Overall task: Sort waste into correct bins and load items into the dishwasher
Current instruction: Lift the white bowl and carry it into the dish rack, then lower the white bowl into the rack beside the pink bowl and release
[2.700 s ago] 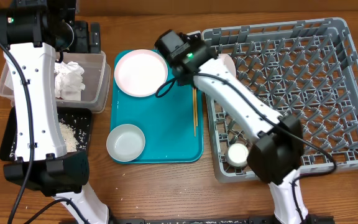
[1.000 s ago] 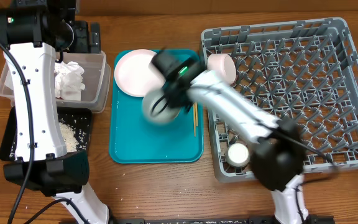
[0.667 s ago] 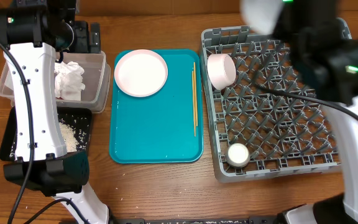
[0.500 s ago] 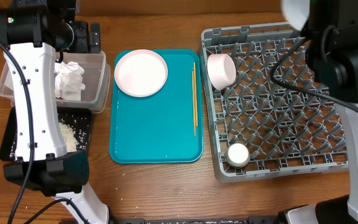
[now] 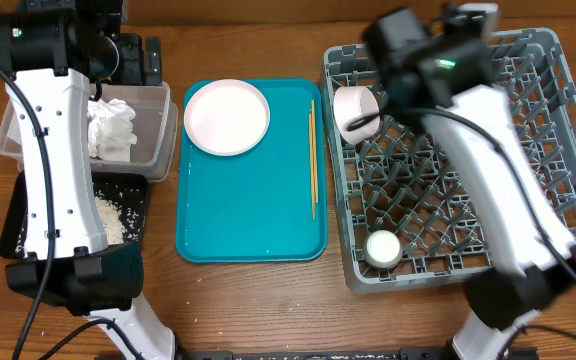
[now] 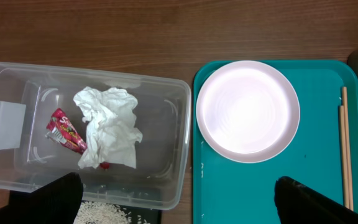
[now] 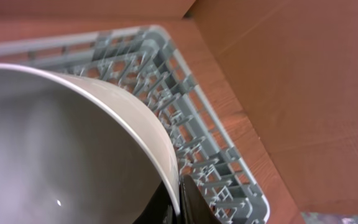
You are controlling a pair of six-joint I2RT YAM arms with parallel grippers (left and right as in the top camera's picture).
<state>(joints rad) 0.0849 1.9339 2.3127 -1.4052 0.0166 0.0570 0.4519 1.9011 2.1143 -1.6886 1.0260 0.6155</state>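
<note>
My right gripper [image 7: 179,198] is shut on the rim of the pale grey bowl [image 7: 55,149], held above the far corner of the grey dish rack [image 7: 219,134]. In the overhead view the right arm hides that bowl. A pinkish bowl [image 5: 356,112] and a small white cup [image 5: 382,247] lie in the rack [image 5: 568,150]. The plate [image 5: 227,116] and chopsticks [image 5: 313,165] rest on the teal tray [image 5: 248,220]. My left gripper [image 6: 179,202] hangs open between the clear tub [image 6: 179,143] and the tray. Inside the tub are the tissue [image 6: 107,127] and red wrapper [image 6: 66,130].
Loose rice [image 5: 108,220] lies in the black tray [image 5: 13,225] in front of the tub. A brown cardboard wall [image 7: 303,81] stands just past the rack's far edge. The left arm's white links stretch over the tub and black tray.
The right arm lifted the grey bowl off the teal tray and swung it over the rack toward the far side. The left arm has stayed still and open.
</note>
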